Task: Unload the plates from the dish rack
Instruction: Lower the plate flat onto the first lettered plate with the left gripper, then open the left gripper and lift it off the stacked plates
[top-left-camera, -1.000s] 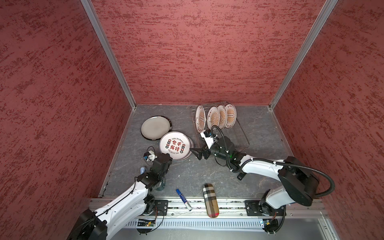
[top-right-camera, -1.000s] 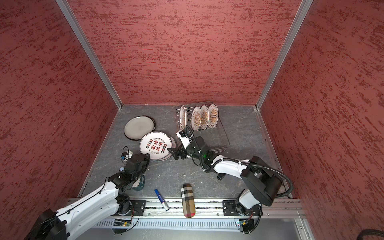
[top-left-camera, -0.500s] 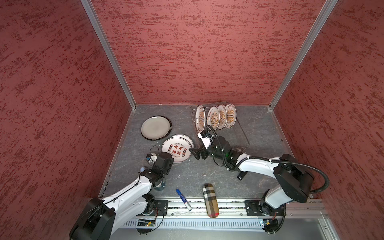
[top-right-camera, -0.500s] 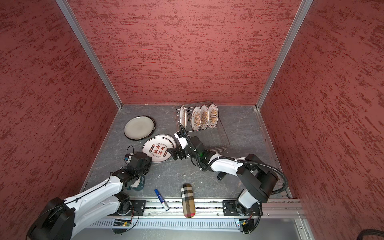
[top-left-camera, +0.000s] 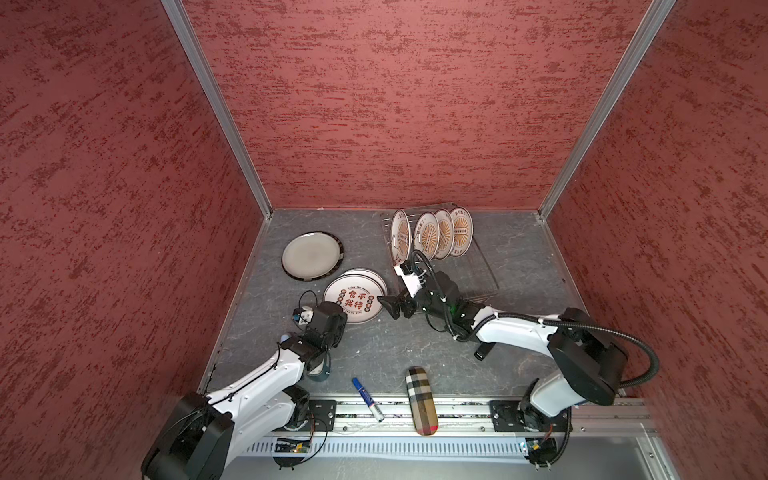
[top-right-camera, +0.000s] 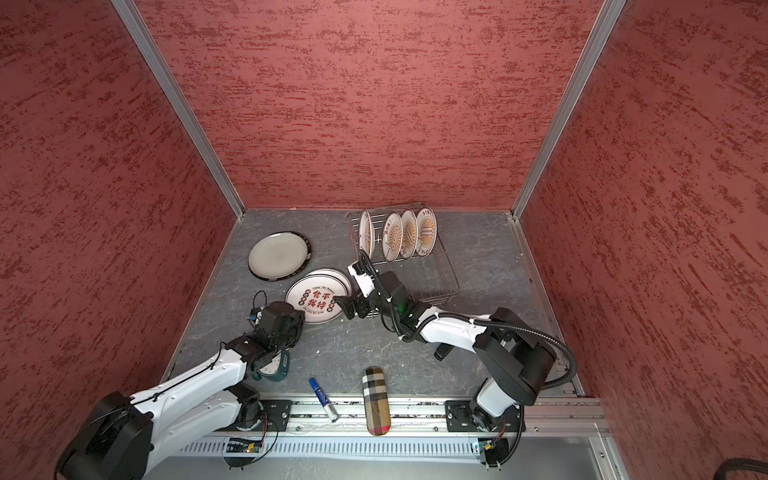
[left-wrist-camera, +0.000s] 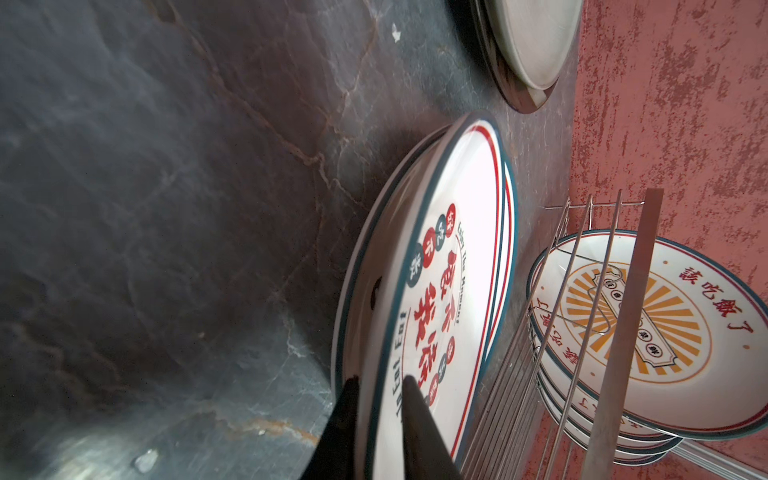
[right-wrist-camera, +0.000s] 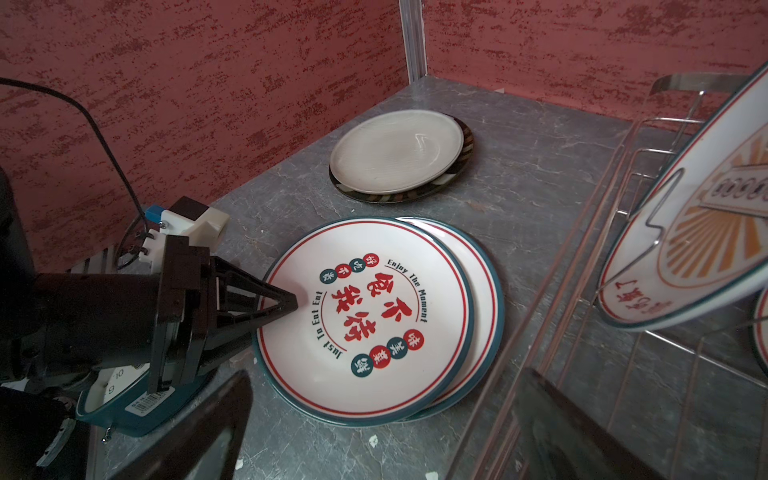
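Grey marbled tabletop (top-left-camera: 519, 257) inside red walls (top-left-camera: 374, 104) is carrying the unloaded plates: a grey plate (top-left-camera: 309, 253) is lying flat at back left, and two red-lettered plates (right-wrist-camera: 365, 316) are lying stacked and offset beside the dish rack (top-left-camera: 478, 274). Four sunburst plates (top-left-camera: 440, 237) are standing upright between its prongs, not yet unloaded. Left gripper (right-wrist-camera: 293, 305) is straddling the top lettered plate's rim with jaws slightly apart and not pinching, likely letting it settle. Right gripper (top-left-camera: 390, 307) is hovering wide open and empty beside the stack.
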